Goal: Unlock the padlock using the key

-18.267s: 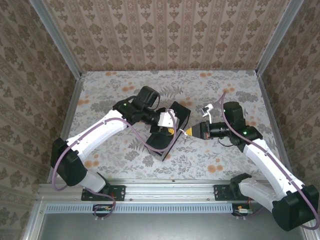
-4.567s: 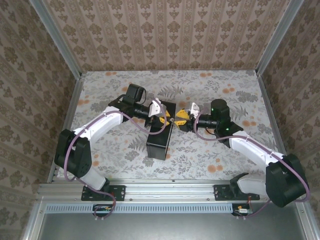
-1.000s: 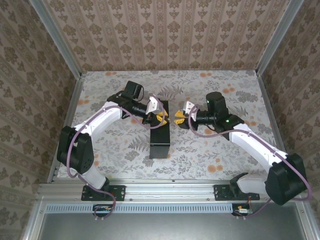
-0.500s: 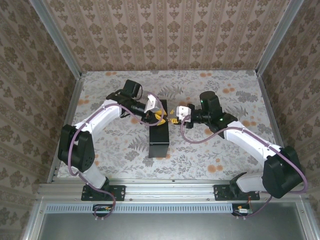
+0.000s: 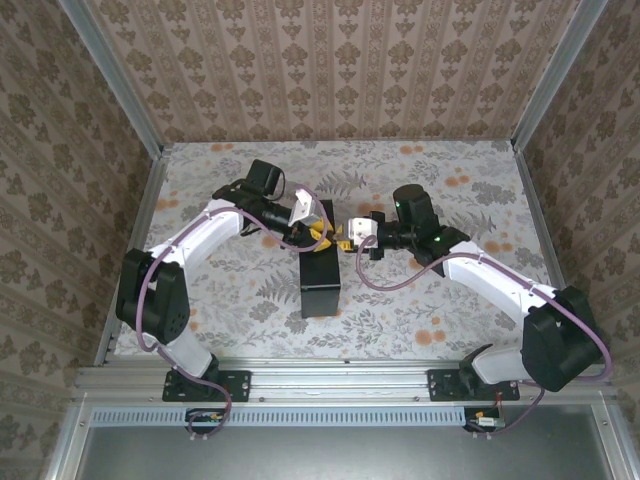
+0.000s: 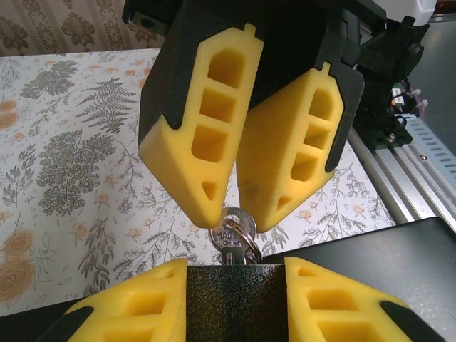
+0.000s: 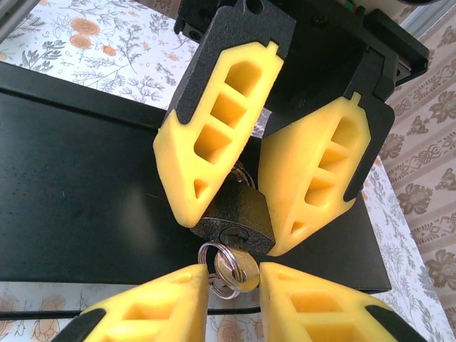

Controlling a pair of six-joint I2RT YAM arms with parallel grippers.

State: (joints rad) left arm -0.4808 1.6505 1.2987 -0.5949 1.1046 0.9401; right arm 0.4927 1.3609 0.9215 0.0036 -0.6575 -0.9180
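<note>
— So, which step is it?
— Key-turning, I'd say. Here the left hand [image 7: 235, 228] is clamped on the dark padlock [image 7: 239, 214] above the black box [image 5: 320, 280]. The right hand [image 6: 236, 222] is closing on the key [image 6: 231, 236], whose blade looks seated (the slot itself is hidden). Next calls for a twist while the left holds firm.
— And the surroundings?
— Floral-patterned bench [image 5: 420, 300], damask-papered walls [image 5: 330, 70] on three sides.

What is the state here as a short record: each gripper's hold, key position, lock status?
left gripper: shut on the padlock
right gripper: closing on the key
key: blade appears inserted in the padlock; key ring on its head
lock status: cannot tell if released
black box: on the table, below both grippers
</note>
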